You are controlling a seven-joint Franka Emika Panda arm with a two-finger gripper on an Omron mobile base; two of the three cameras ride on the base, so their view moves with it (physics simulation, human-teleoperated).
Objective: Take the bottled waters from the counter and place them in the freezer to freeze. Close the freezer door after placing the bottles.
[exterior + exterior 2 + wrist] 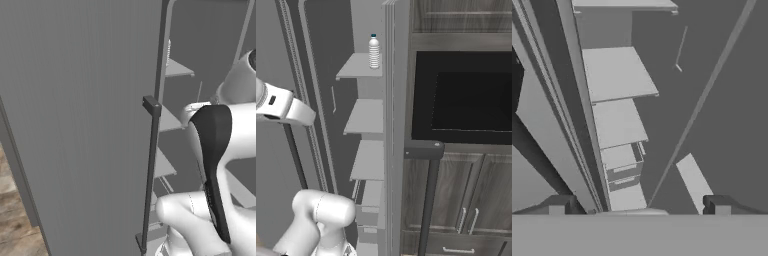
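The freezer door (75, 125) stands wide open, its long dark bar handle (152, 165) running down its edge. Inside the freezer (368, 120), one bottled water (373, 51) with a teal cap stands upright on the top grey shelf (358, 66). In the hand view my gripper (637, 207) is open with nothing between its fingertips (557, 205). It looks along the stack of bare lower shelves (617, 72) and is apart from them. My white arm (220, 165) reaches in between the door and the shelves.
A black built-in microwave (466, 100) sits to the right of the freezer above dark wood cabinets (456, 200). A dark bar handle (428, 200) stands in front of them. Wood floor (15, 220) shows left of the open door.
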